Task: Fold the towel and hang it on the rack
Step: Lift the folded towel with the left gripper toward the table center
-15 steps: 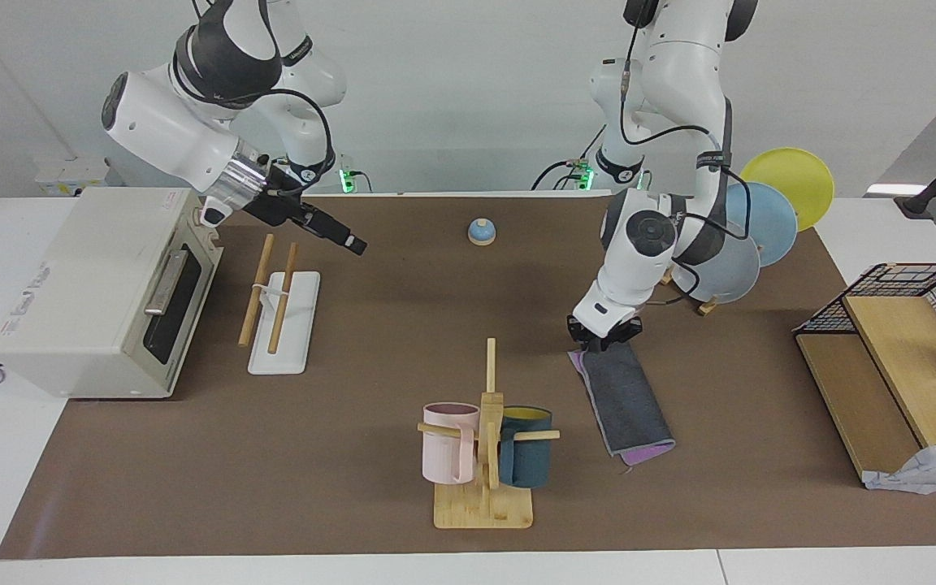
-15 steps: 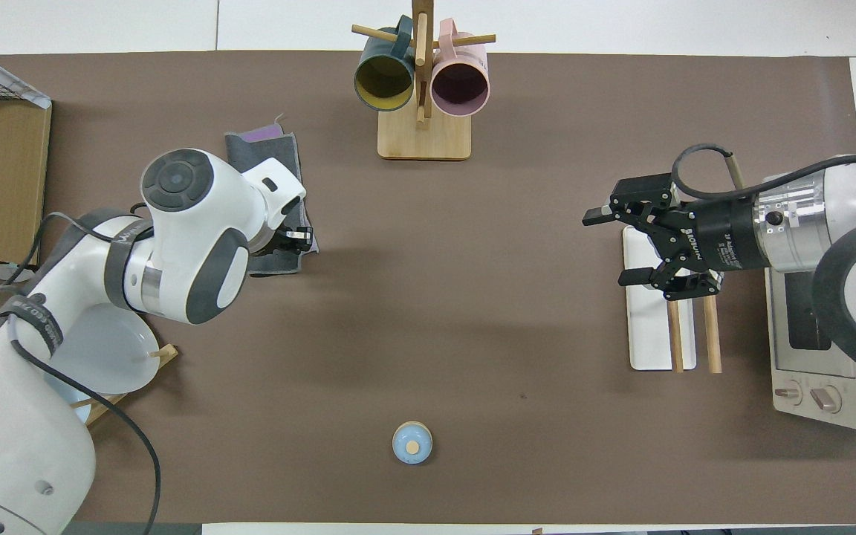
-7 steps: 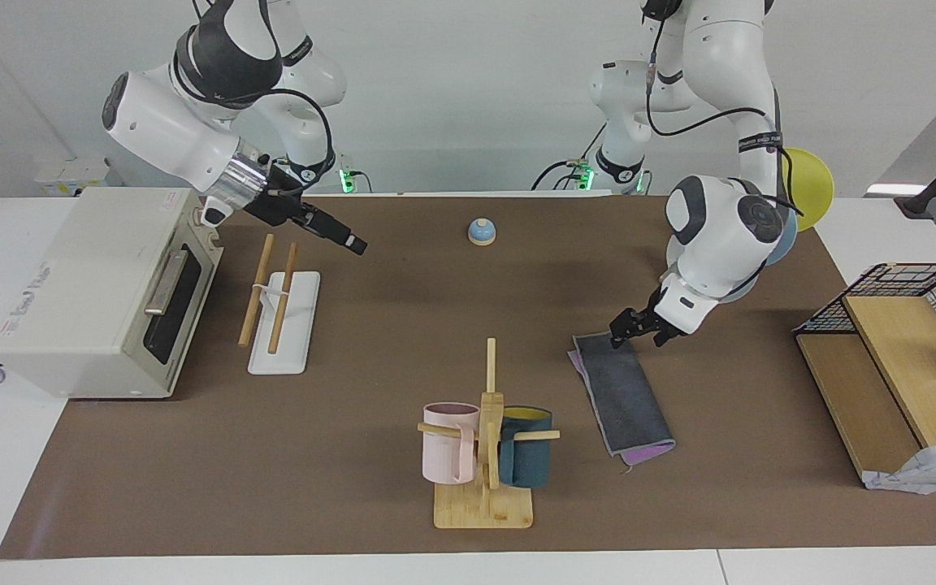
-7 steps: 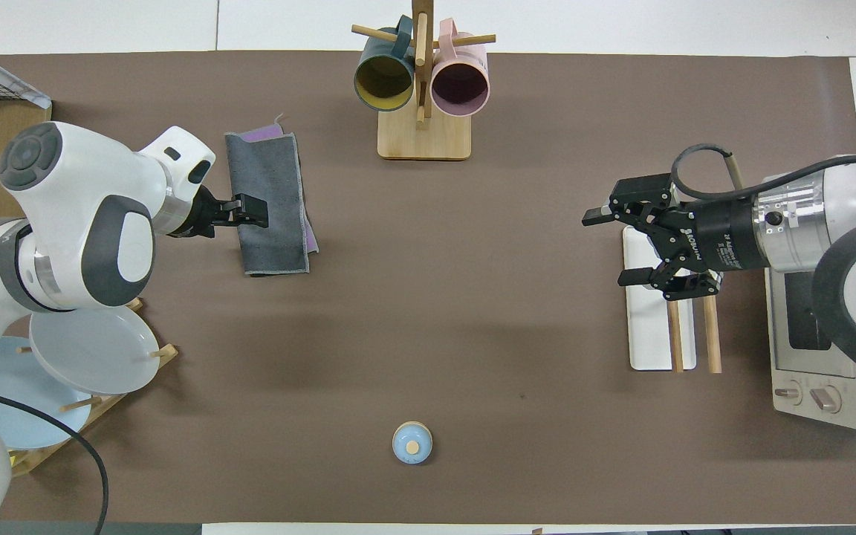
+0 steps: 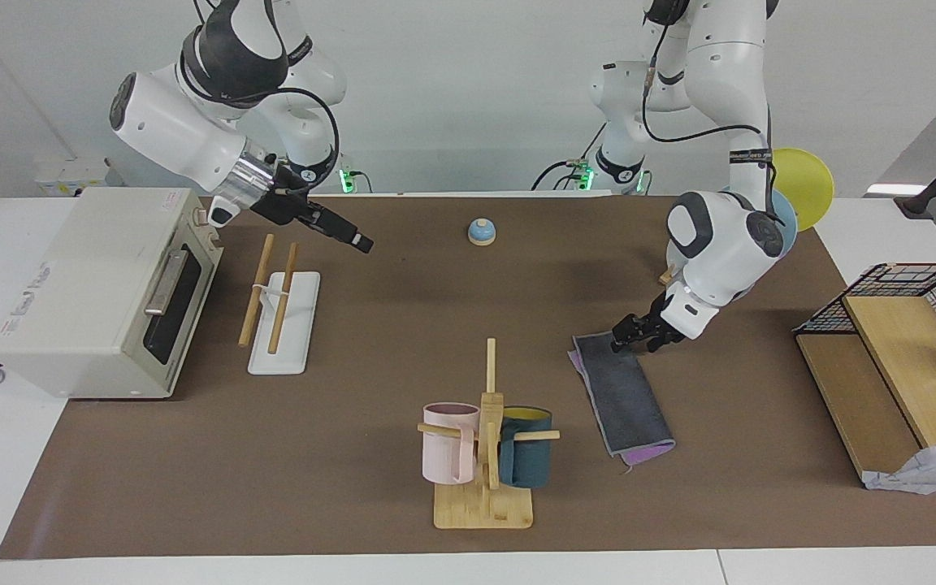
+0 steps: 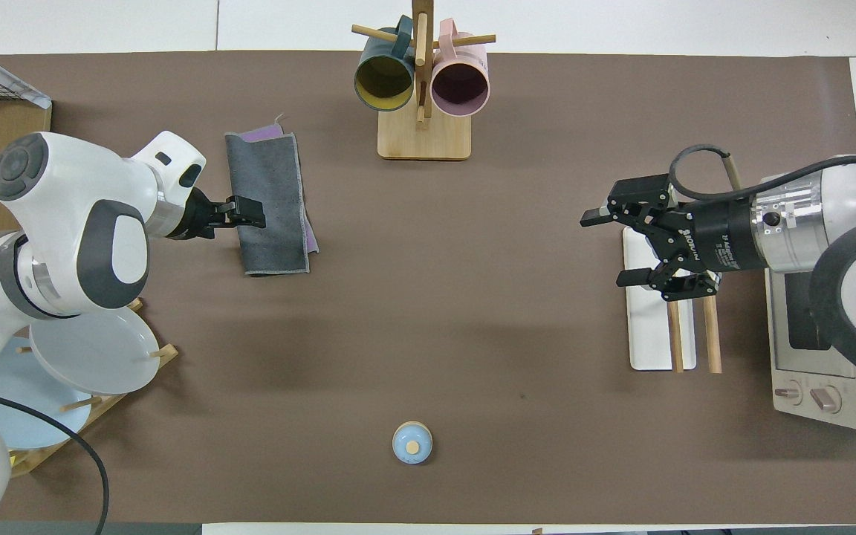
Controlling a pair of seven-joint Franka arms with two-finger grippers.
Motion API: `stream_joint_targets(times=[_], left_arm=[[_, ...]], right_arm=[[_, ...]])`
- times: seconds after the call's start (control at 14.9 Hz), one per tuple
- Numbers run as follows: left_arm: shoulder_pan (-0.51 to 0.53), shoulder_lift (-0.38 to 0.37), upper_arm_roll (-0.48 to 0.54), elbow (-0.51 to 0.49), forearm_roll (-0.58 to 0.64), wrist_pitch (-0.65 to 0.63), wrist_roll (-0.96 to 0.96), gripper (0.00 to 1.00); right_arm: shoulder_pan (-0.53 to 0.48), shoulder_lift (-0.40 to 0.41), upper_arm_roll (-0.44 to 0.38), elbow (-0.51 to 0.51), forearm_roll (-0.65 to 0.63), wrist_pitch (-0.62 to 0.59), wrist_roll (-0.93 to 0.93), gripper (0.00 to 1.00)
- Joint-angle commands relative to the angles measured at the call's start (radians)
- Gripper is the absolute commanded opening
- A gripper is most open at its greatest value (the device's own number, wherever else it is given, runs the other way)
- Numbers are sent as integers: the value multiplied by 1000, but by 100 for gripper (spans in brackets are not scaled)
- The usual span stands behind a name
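Observation:
The towel (image 5: 624, 398) lies folded into a long strip on the brown mat, dark grey face up with purple showing at its edges; it also shows in the overhead view (image 6: 270, 204). My left gripper (image 5: 634, 341) is turned sideways and hangs low over the towel's long edge toward the left arm's end (image 6: 248, 212), fingers apart, holding nothing. The rack (image 5: 283, 321), a white base with two wooden rods, stands in front of the toaster oven. My right gripper (image 6: 605, 250) is open and empty in the air over the rack's end (image 5: 354, 240).
A wooden mug stand (image 5: 484, 455) with a pink and a teal mug stands beside the towel. A toaster oven (image 5: 94, 284) sits at the right arm's end. A plate stand with plates (image 6: 93, 349), a wooden shelf with wire basket (image 5: 899, 357) and a small blue knob (image 5: 482, 232) are also on the table.
My left gripper let go of the towel's near end, swung out toward the left arm's end and turned sideways at the towel's long edge. The right gripper barely moved.

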Motion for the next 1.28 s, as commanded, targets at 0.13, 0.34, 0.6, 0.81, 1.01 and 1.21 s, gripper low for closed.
stream_joint_targets(times=[0.13, 0.34, 0.6, 0.81, 1.01, 1.21], left_arm=[[-23, 15, 0, -15, -41, 60, 19, 68], [-23, 13, 0, -22, -41, 52, 10, 32], [-22, 10, 1, -32, -41, 44, 0, 0], [-22, 12, 1, -19, -41, 34, -49, 0], [-20, 3, 4, 36, -41, -29, -154, 0], [-20, -31, 8, 149, 2, -175, -454, 0]], right_arm=[[0, -26, 3, -30, 23, 27, 12, 100], [0, -26, 3, -30, 23, 27, 12, 100], [0, -26, 3, -30, 23, 29, 12, 100], [0, -26, 3, -30, 23, 29, 12, 100], [0, -26, 3, -30, 23, 29, 40, 100], [20, -23, 5, -24, 23, 36, 115, 100]])
